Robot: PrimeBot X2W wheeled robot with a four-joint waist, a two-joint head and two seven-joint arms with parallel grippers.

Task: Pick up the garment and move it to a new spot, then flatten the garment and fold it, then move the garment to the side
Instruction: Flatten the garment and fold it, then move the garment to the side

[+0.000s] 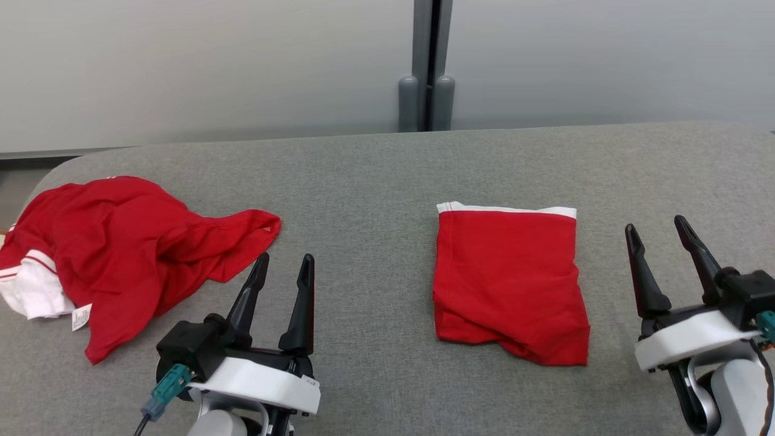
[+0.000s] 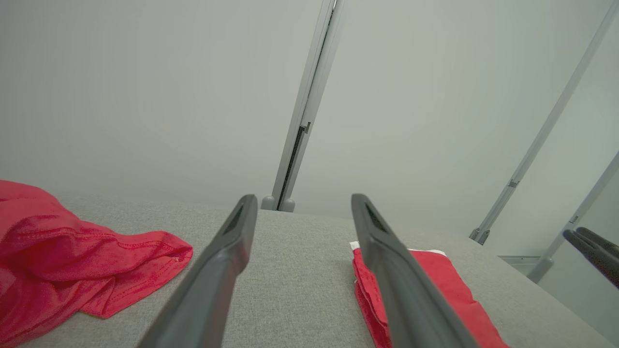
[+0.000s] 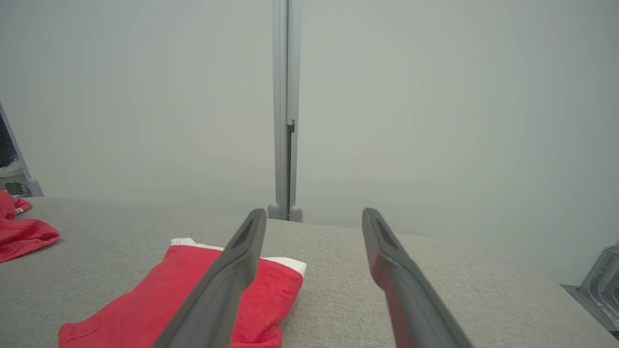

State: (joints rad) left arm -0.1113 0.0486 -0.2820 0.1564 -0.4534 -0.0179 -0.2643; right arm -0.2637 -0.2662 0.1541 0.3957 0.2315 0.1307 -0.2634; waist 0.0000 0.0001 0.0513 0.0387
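Observation:
A folded red garment [image 1: 510,281] with a white band along its far edge lies flat on the grey table [image 1: 375,181], right of centre. It appears too in the left wrist view [image 2: 445,280] and the right wrist view [image 3: 159,299]. A second red garment [image 1: 127,242] with white trim lies crumpled at the table's left end, also in the left wrist view [image 2: 63,261]. My left gripper [image 1: 285,258] [image 2: 303,198] is open and empty between the two garments. To the right of the folded one, my right gripper [image 1: 655,224] [image 3: 314,212] hovers open, holding nothing.
A pale wall with a grey vertical post [image 1: 427,66] stands behind the table's far edge. The table's rounded left corner [image 1: 54,166] lies just beyond the crumpled garment. Bare grey cloth stretches between the garments and along the back.

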